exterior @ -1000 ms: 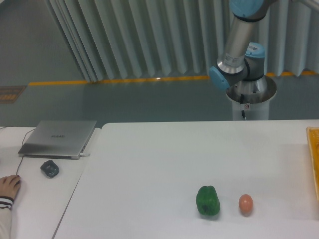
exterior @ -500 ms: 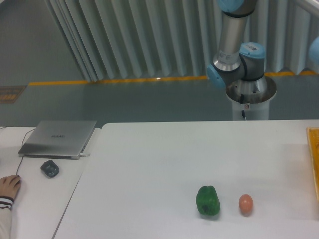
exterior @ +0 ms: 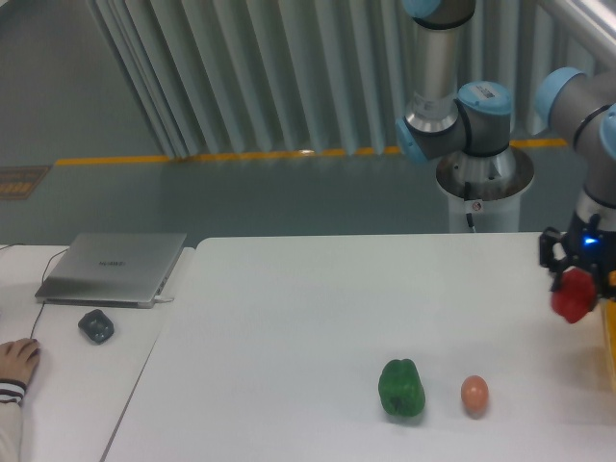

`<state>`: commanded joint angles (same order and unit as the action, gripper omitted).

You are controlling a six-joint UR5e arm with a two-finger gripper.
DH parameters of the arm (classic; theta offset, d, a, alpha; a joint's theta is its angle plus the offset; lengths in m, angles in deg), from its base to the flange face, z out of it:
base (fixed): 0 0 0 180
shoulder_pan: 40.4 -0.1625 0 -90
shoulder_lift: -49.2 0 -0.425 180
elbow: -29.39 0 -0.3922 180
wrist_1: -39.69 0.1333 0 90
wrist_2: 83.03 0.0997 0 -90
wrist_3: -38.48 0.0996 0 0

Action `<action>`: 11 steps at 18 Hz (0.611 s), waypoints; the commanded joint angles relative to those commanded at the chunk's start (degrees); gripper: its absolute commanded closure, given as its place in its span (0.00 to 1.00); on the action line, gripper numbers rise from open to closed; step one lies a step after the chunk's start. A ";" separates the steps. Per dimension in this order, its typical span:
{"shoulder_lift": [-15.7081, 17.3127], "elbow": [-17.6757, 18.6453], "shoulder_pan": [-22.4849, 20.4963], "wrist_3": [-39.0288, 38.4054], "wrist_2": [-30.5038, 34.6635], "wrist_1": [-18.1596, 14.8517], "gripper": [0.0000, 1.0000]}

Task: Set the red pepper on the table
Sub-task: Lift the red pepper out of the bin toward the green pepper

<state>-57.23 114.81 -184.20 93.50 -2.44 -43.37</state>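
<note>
The red pepper (exterior: 575, 297) hangs above the right end of the white table (exterior: 318, 318), just left of the orange edge there. My gripper (exterior: 577, 285) points down and is shut on the red pepper, its dark fingers on either side of the top. The arm reaches in from the upper right, with a blue light lit on the wrist. The pepper's underside looks to be off the tabletop.
A green bell pepper (exterior: 401, 388) and an orange-brown egg (exterior: 474, 394) lie near the table's front edge. An orange tray edge (exterior: 609, 337) sits at the far right. On the smaller desk at left are a laptop (exterior: 114, 267), a dark mouse (exterior: 96, 325) and a person's hand (exterior: 17, 361).
The arm has swung in from the right, bringing the gripper and red pepper into view over the table's right end. Green pepper and egg have not moved.
</note>
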 joint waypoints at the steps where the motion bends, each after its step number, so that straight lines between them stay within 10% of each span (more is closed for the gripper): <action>1: -0.26 0.18 0.62 -0.17 0.27 0.09 0.51; 11: -2.37 4.92 8.35 -10.89 6.77 11.95 0.51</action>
<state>-59.61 119.73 -175.85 82.61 4.33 -31.42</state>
